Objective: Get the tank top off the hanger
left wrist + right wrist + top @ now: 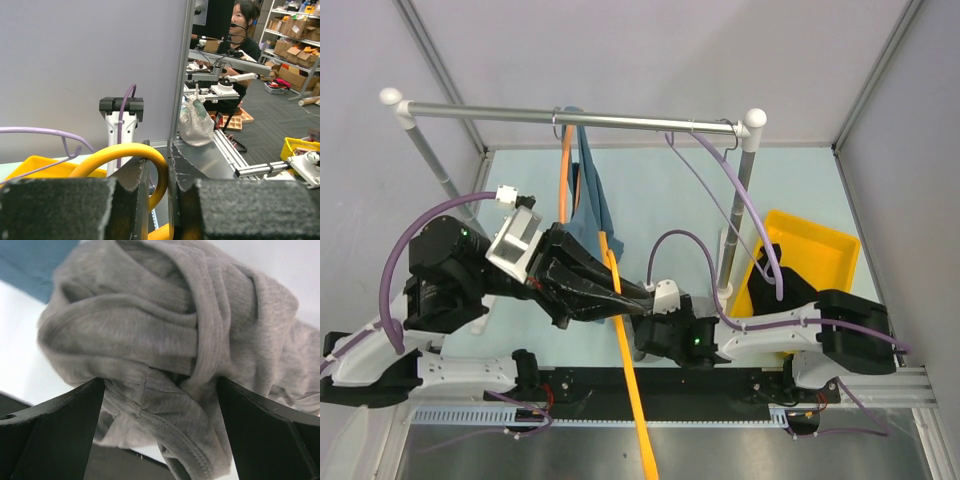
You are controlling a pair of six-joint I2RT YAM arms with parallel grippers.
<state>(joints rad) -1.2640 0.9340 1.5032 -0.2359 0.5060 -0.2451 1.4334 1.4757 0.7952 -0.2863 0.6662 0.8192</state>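
A bunched grey tank top (150,325) fills the right wrist view. It lies between the black fingers (55,440) of my right gripper (160,385), which stands open around the cloth without pinching it. The top view shows only a bit of the tank top; the rest is hidden under the arms. The orange hanger (632,390) slants from my left gripper down toward the near edge. My left gripper (618,296) is shut on the hanger near the middle of the scene. In the left wrist view the hanger's curved yellow-orange bar (150,152) passes between the nearly closed jaws of my left gripper (159,167).
A metal rail (580,118) on white posts spans the back, with a blue-teal cloth (592,195) hanging from it. A yellow bin (810,250) sits at the right, beside the rail's right post (740,190). Purple cables loop over both arms.
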